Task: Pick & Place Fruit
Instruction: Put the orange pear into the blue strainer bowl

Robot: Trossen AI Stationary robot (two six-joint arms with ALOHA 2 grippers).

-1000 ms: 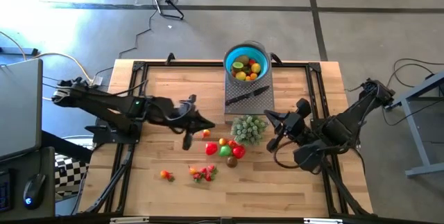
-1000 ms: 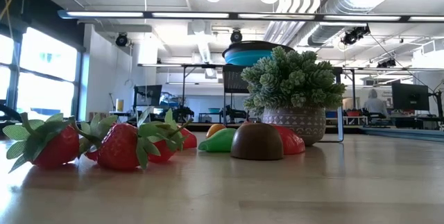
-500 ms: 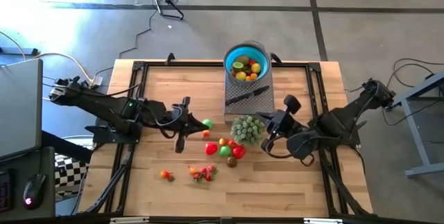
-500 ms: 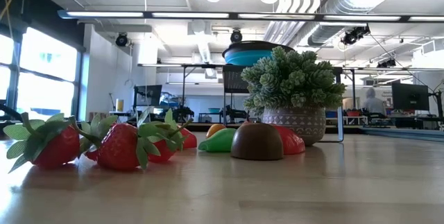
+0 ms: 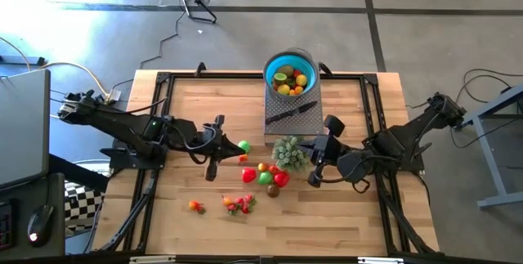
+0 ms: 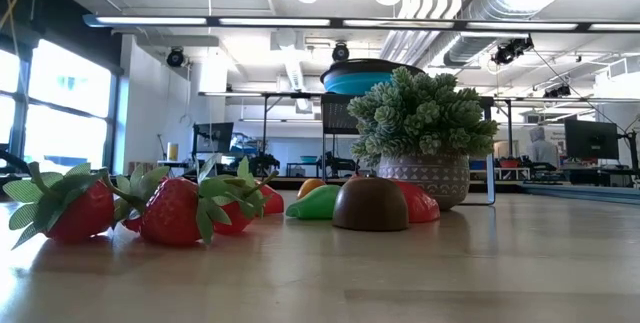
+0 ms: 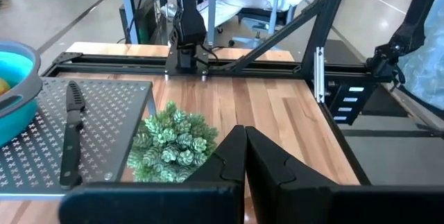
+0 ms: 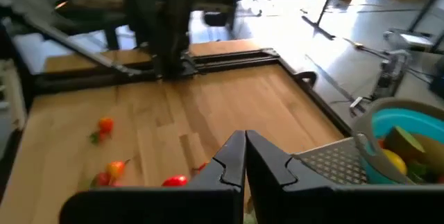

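High view: I read no writing or brand on anything. Fruit (image 5: 264, 174) lies scattered on tabletop (image 5: 343, 215), main cluster just beside potted plant (image 5: 292, 151), few strawberries (image 5: 240, 205) farther out; more fruit sits in blue bowl (image 5: 290, 72) beyond plant. Strawberry long axes roughly flat on wood. Left gripper (image 5: 221, 148) pinched closed, empty, near green fruit (image 5: 243, 145). Right gripper (image 5: 319, 151) closed, empty, just beside plant.
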